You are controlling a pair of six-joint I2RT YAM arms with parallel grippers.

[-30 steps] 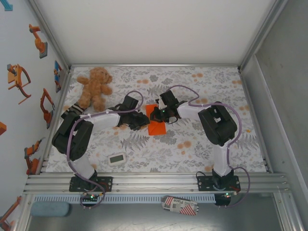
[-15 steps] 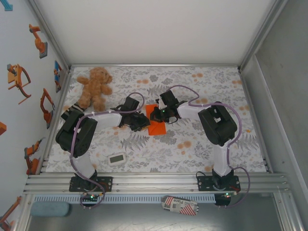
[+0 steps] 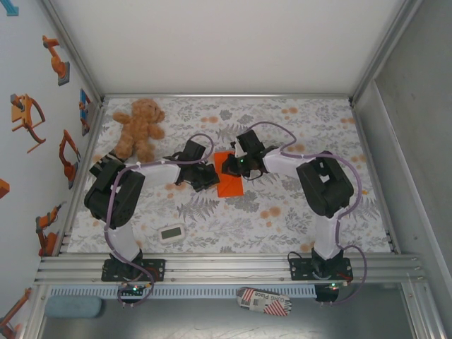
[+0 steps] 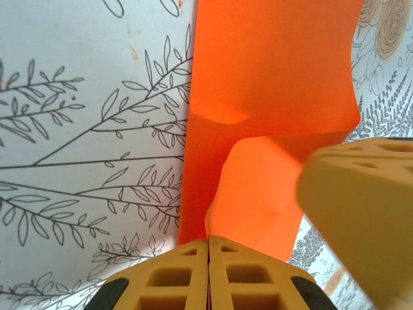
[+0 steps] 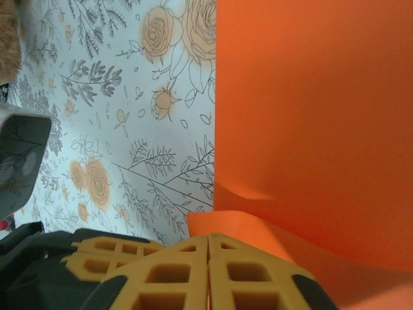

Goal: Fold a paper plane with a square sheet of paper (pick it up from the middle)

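The square sheet of paper (image 3: pixel 229 185) is bright orange and lies mid-table as a creased oblong, not a pointed plane shape. My left gripper (image 3: pixel 210 176) is at its left edge and my right gripper (image 3: pixel 232 168) over its middle, close together. In the left wrist view the left gripper (image 4: pixel 208 240) is shut on a raised flap of the sheet (image 4: pixel 277 77), with a right fingertip (image 4: pixel 361 213) beside it. The right gripper (image 5: pixel 208 237) is likewise shut on a curled-up edge of the sheet (image 5: pixel 316 97).
A brown teddy bear (image 3: pixel 139 127) sits at the back left of the floral tablecloth. A small white timer (image 3: pixel 171 232) lies near the front left. A small printed packet (image 3: pixel 265 301) rests below the front rail. Metal frame walls enclose the table.
My left gripper has closed on the paper's edge and its arm has swung slightly right. The right arm has shifted a little to the right, still holding the paper.
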